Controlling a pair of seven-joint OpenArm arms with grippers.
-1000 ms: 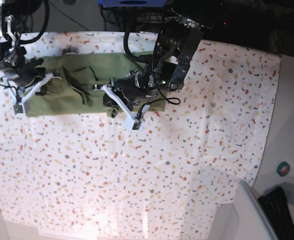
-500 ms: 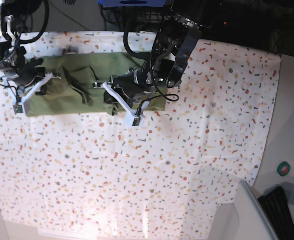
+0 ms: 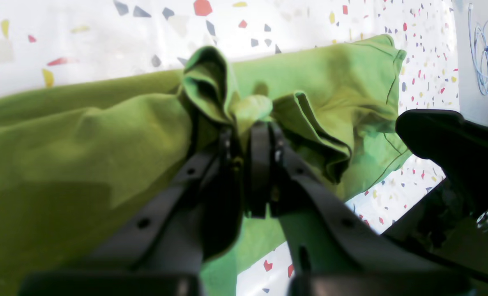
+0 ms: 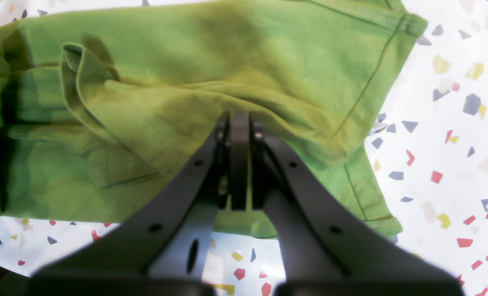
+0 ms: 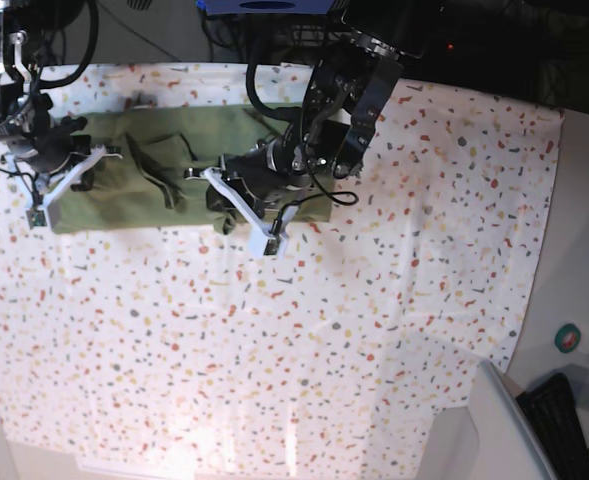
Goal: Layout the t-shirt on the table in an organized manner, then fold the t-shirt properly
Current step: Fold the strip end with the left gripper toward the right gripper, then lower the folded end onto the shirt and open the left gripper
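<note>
Shifted only a little since a second ago: left arm's upper links swung slightly over the far edge, its pincer (image 5: 242, 205) hardly displaced, right pincer (image 5: 56, 180) where it was. Left pincer (image 3: 246, 123) pinched shut on a bunched fold of the t-shirt (image 3: 104, 135), cloth puckered up between the pads. Right pincer (image 4: 239, 117) likewise clamped narrow on a raised ridge of the t-shirt (image 4: 186, 61) near a hemmed end. Spread as a long crumpled band along the far side of the tabletop (image 5: 304, 340), still creased in the middle, not laid flat. Probably light and limp, with no stiffness to hold a shape; likely to sag, drag and wrinkle against the speckled cloth when pulled. Best taken at hems or seamed corners, where doubled fabric gives a firmer bite, with both ends drawn apart evenly to smooth it.
</note>
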